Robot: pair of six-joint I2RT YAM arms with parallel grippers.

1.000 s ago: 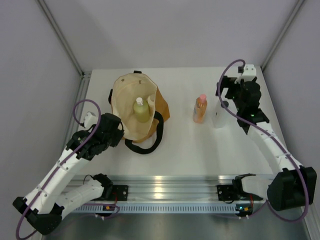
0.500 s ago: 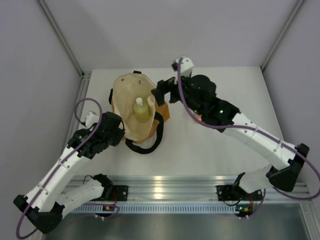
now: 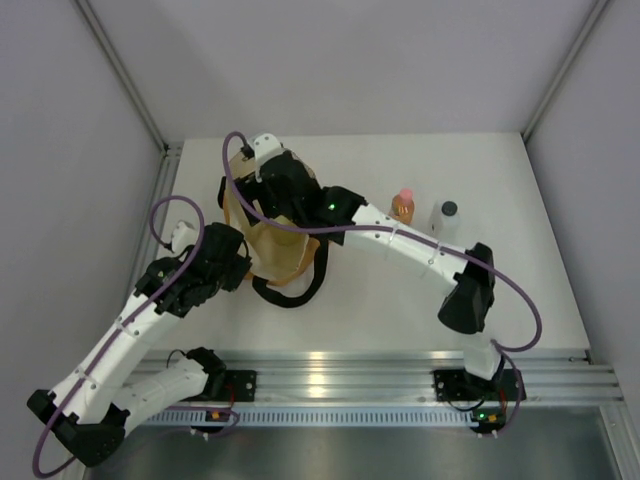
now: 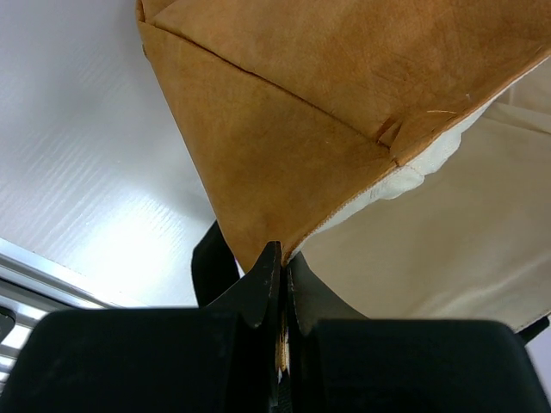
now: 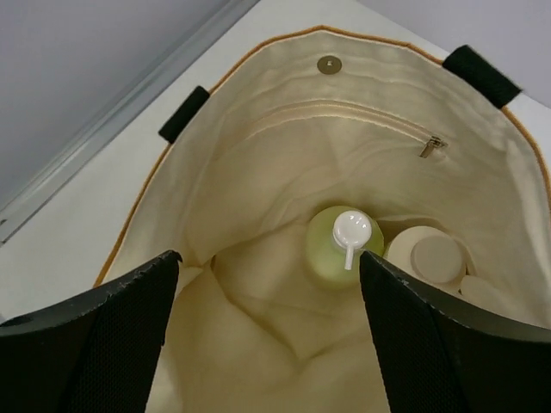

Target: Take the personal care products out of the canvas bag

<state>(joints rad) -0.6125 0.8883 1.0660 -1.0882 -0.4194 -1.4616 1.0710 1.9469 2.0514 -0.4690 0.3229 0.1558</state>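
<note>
The canvas bag [image 3: 262,250] stands open at the left of the table. My left gripper [image 4: 282,258] is shut on its near rim and holds the mouth open. My right gripper [image 5: 269,267] is open, hovering above the bag's mouth [image 5: 284,155]. Inside stand the rounded yellow-green bottle [image 5: 344,249] with a white cap and the short cream jar [image 5: 435,258] beside it. The yellow-green bottle sits just inside my right-hand finger. The amber bottle with pink cap [image 3: 402,206] and the whitish bottle with black cap [image 3: 445,222] stand on the table right of the bag.
The bag's black loop handles [image 3: 290,290] lie on the table in front of it. My right arm [image 3: 420,255] reaches across the table in front of the two standing bottles. Walls close the left and right sides.
My right arm has swung left from the standing bottles to over the bag, and its open gripper now covers the bag's mouth. My left gripper has kept its hold on the rim.
</note>
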